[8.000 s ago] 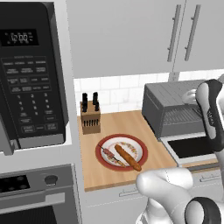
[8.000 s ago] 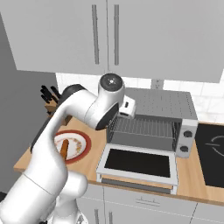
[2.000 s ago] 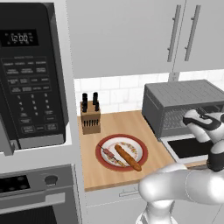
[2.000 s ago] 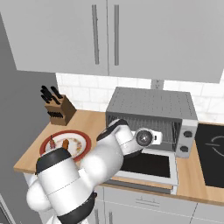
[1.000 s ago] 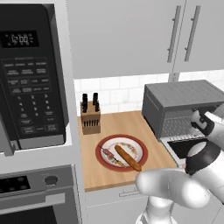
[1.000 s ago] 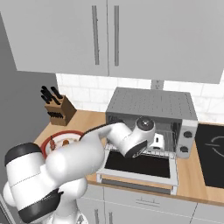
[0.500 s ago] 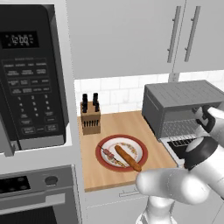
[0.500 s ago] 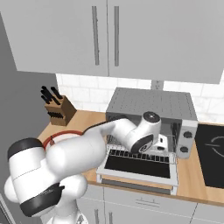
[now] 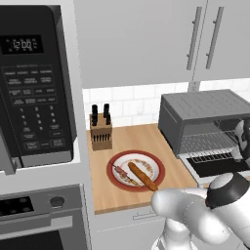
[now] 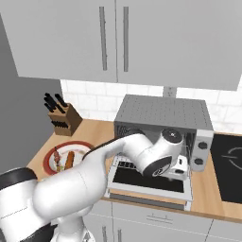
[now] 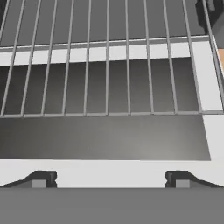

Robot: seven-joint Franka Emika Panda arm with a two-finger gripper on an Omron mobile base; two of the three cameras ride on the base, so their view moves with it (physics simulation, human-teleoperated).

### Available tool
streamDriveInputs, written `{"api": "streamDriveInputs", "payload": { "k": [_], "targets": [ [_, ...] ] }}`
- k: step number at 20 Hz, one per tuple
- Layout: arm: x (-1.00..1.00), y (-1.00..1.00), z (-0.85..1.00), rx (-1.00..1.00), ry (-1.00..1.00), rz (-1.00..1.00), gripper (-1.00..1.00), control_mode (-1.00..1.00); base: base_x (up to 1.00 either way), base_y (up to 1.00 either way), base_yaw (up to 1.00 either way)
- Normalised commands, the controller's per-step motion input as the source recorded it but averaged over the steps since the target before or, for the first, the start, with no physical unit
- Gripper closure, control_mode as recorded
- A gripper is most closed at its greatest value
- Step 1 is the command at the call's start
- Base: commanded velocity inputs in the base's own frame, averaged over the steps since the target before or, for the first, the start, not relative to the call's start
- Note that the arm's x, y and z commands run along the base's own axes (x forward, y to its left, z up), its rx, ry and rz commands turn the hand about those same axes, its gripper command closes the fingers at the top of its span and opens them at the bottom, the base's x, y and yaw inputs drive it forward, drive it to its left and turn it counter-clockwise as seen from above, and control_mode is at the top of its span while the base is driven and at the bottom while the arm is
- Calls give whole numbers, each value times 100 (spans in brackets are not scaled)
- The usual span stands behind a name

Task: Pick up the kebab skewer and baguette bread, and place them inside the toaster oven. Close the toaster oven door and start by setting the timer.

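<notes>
The kebab skewer (image 9: 121, 172) and the orange-brown baguette bread (image 9: 143, 176) lie side by side on a red-rimmed plate (image 9: 115, 179) on the wooden counter. In the right base view, that skewer (image 10: 57, 159) and loaf (image 10: 69, 159) sit right behind the arm. The gray toaster oven (image 9: 205, 113) stands to the right, its door (image 10: 150, 183) folded down flat. My gripper (image 11: 109, 179) is open and empty just above the dark door glass (image 11: 105, 138), facing the wire rack (image 11: 107, 65). It hangs at the oven's mouth (image 10: 182, 166), seen at the right edge (image 9: 238, 146).
A black microwave (image 9: 34, 88) fills the left, with a built-in oven below it. A knife block (image 9: 101, 129) stands at the back of the counter behind the plate. Oven knobs (image 10: 202, 146) are on the right of its front. A black cooktop (image 10: 229, 165) lies right of the oven.
My hand has shifted right and a little lower along the oven's open front. The plate, skewer and baguette have stayed put.
</notes>
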Motion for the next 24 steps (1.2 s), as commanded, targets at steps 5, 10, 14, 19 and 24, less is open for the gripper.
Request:
{"api": "streamDriveInputs", "payload": {
  "k": [5, 10, 14, 19, 24],
  "targets": [
    [-9, 75, 63, 0, 0, 0, -100, -100, 0, 0, 0],
    [0, 100, 21, -1, 5, -1, -100, -100, 0, 0, 0],
    [1, 100, 21, 0, 14, 0, -100, -100, 0, 0, 0],
    [5, 100, 5, -7, 1, 0, -100, -100, 0, 0, 0],
    [34, 100, -18, -8, 0, -1, -100, -100, 0, 0, 0]
  ]
}}
